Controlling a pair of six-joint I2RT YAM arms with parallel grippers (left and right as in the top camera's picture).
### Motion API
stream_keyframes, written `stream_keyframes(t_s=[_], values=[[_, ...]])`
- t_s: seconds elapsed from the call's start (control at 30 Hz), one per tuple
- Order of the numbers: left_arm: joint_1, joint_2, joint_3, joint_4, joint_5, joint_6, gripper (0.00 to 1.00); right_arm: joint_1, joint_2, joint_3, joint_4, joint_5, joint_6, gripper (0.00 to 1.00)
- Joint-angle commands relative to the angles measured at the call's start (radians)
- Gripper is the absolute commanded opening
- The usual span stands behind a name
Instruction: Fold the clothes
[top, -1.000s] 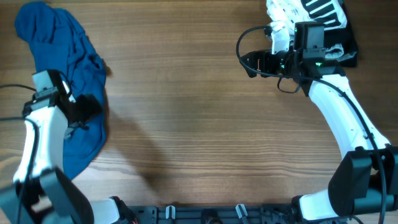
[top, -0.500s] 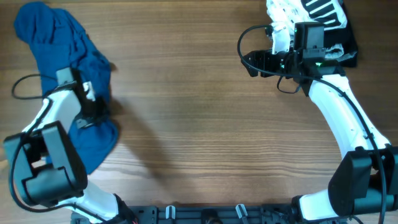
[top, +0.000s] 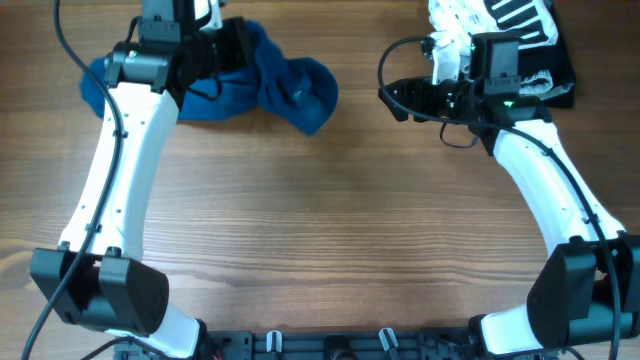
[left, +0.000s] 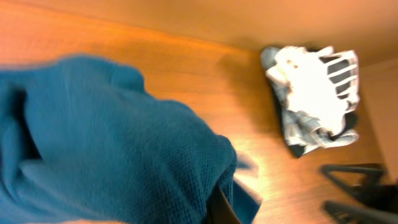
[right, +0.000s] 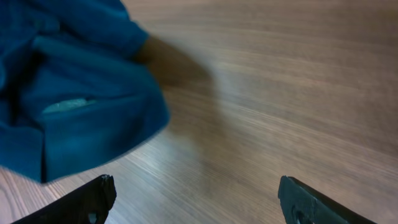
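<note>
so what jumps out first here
The deep-blue garment, held up above the far left of the table, bunched around the left gripper. Next, the white black-striped garment on a dark pile in the far right corner, with the right gripper open nearby.

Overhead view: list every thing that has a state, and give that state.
blue garment: bunched, unfolded, gripped at one end.
left gripper: shut on blue garment.
right gripper: open, empty.
striped garment: crumpled atop dark garments.

Left arm (top: 120, 170) extended, right jaws spread
</note>
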Motion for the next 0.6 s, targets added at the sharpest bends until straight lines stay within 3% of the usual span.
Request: stream_keyframes(t_s=[0.0, 0.2, 0.57], values=[[-0.045, -0.042, 0.104, 0.021, 0.031, -0.016, 0.04, 0.044, 0.01, 0.026, 0.046, -0.045, 0.002, 0.9], [-0.062, -0.061, 0.128, 0.043, 0.031, -0.039, 0.04, 0.169, 0.037, 0.026, 0.169, -0.038, 0.01, 0.92], [-0.105, -0.136, 0.128, 0.033, 0.031, -0.043, 0.04, 0.25, 0.246, 0.026, 0.541, -0.043, 0.277, 0.92]])
